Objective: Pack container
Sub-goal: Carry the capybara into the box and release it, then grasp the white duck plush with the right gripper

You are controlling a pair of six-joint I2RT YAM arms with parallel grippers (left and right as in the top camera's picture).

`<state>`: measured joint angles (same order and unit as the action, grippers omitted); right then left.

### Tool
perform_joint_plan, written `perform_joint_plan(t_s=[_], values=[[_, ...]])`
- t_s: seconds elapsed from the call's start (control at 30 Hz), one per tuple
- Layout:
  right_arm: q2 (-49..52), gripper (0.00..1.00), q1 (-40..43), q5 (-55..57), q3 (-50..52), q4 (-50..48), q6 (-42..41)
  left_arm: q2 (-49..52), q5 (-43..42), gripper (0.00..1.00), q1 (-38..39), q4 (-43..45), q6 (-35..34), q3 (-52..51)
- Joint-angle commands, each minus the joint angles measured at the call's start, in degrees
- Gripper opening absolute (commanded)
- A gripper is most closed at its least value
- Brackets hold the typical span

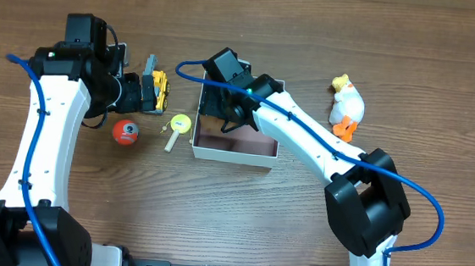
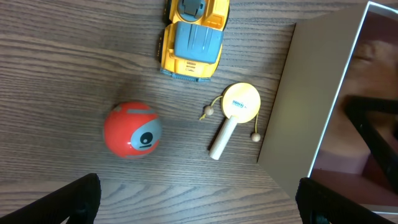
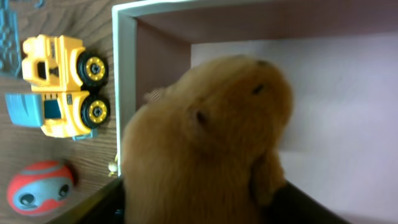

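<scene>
Container (image 1: 232,156) sits mid-table, with a yellow rattle (image 1: 177,128) just left of it. Right gripper (image 3: 199,208) is over its pink floor, fingers opening to release brown plush toy (image 3: 211,124). Left gripper (image 2: 198,202) is spread wide and empty, near red ball (image 2: 132,129).

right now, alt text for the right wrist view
A brown plush animal fills the middle, close to the camera, over the pink bottom of the white-walled container. Outside its wall, a yellow toy truck and a red ball lie on the wooden table.
</scene>
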<state>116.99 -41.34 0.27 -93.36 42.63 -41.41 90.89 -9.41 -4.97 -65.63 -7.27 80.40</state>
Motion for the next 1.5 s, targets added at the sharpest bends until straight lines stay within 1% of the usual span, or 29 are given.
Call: perform_joint_plan(t_s=[0.0,0.17,0.27,0.33,0.37,0.4,0.47,0.53,0.6,0.63,0.67,0.73,0.87,0.93,1.03,1.17,1.23,1.33,1.47], values=[[-0.28,0.73,0.5,1.86,-0.37,-0.35,3.98,0.22,-0.48,1.0,-0.26,-0.11,0.87,1.31],[-1.11,0.74,1.46,1.97,-0.46,-0.15,7.19,0.22,-0.48,1.0,-0.26,-0.11,0.87,1.31],[-3.8,0.77,1.62,5.84,-1.29,1.29,7.41,0.22,-0.48,1.0,-0.26,-0.11,0.87,1.31],[-7.19,0.78,1.68,8.92,-2.67,3.54,8.98,0.22,-0.48,1.0,-0.26,-0.11,0.87,1.31],[-9.42,0.8,1.81,11.65,-3.48,5.97,9.14,0.22,-0.48,1.0,-0.26,-0.11,0.87,1.31],[-11.43,0.87,2.19,14.95,-3.91,8.22,9.11,0.22,-0.48,1.0,-0.26,-0.11,0.9,1.31],[-15.17,0.9,4.26,20.87,-4.0,12.48,9.14,0.22,-0.48,1.0,-0.26,-0.11,0.87,1.31],[-17.53,0.9,8.17,23.34,-4.0,15.91,9.16,0.22,-0.48,1.0,-0.26,-0.11,0.87,1.31],[-18.64,0.91,14.53,22.45,-4.0,18.03,10.08,0.22,-0.48,1.0,-0.26,-0.11,0.87,1.31],[-18.62,0.94,17.84,21.62,-4.0,18.71,10.6,0.22,-0.48,1.0,-0.26,-0.11,0.87,1.31],[-18.29,0.95,21.46,19.85,-3.8,18.91,11.78,0.22,-0.48,1.0,-0.26,-0.11,0.87,1.31],[-17.05,0.96,29.27,12.85,-3.34,18.4,15.3,0.22,-0.48,1.0,-0.26,-0.11,0.87,1.31],[-12.33,0.98,38.69,1.01,-3.34,17.03,21.24,0.22,-0.48,1.0,-0.26,-0.11,0.87,1.31],[-9.84,0.98,41.07,-4.26,-3.34,15.3,25.07,0.22,-0.48,1.0,-0.26,-0.11,0.87,1.31],[-5.25,0.96,42.01,-5.51,-3.34,13.94,27.8,0.22,-0.48,1.0,-0.26,-0.11,0.87,1.31],[-0.42,0.94,42.01,-5.53,-3.34,18.49,27.45,0.22,-0.48,1.0,-0.26,-0.11,0.87,1.31],[1.25,0.92,42.14,-5.49,-3.34,20.52,25.2,0.22,-0.48,1.0,-0.26,-0.11,0.87,1.31],[2.43,0.83,42.27,-5.6,-3.34,22.05,24.63,0.22,-0.48,1.0,-0.26,-0.11,0.87,1.31],[2.58,0.77,42.27,-6.45,-3.32,22.47,24.65,0.22,-0.48,1.0,-0.26,-0.11,0.87,1.31]])
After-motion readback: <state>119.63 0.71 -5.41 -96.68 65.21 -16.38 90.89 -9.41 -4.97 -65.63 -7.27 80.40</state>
